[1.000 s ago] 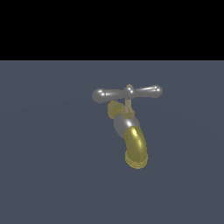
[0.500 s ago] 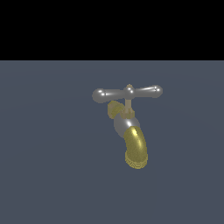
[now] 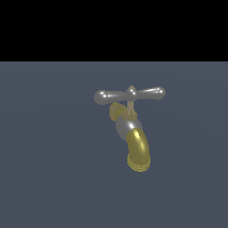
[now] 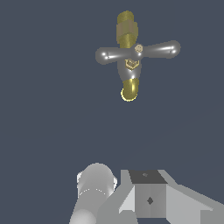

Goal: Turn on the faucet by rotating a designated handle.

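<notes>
Grey floor (image 3: pixel 44 178) bare around faucet (image 3: pixel 133 133) | handle (image 3: pixel 130 94) untouched | tool grip state: cannot tell

No readable text, label, brand, number or sign anywhere in either view.

The exterior view looks obliquely down at the faucet (image 3: pixel 132 133) from moderately near, while the wrist view looks straight down from well above, both sharing the handle (image 3: pixel 129 95) and grey surface (image 3: pixel 49 169).
</notes>
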Available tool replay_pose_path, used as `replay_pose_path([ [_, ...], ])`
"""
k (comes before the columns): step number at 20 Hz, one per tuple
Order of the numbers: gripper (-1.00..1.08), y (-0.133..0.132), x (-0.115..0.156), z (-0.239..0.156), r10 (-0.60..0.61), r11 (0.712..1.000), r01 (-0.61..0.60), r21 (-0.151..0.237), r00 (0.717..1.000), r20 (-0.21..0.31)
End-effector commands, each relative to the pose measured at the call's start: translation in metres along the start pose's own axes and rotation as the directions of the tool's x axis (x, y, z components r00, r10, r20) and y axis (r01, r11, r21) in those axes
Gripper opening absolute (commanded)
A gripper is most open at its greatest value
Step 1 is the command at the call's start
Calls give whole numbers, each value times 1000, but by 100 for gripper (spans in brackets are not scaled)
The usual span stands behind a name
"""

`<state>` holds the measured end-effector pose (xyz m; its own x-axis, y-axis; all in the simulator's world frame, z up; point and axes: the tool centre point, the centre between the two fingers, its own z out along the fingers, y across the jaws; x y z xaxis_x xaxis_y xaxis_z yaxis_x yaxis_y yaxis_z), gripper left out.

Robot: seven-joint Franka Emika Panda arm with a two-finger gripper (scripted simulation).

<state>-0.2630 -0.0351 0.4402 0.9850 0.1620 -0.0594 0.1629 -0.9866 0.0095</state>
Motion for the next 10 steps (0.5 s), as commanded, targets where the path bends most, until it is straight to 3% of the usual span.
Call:
replay_pose_path([
  [1,-100,7,0,8,-55,998,55,-1,998,-1],
  [10,-100,36,2,40,-264,965,264,-8,965,-7],
])
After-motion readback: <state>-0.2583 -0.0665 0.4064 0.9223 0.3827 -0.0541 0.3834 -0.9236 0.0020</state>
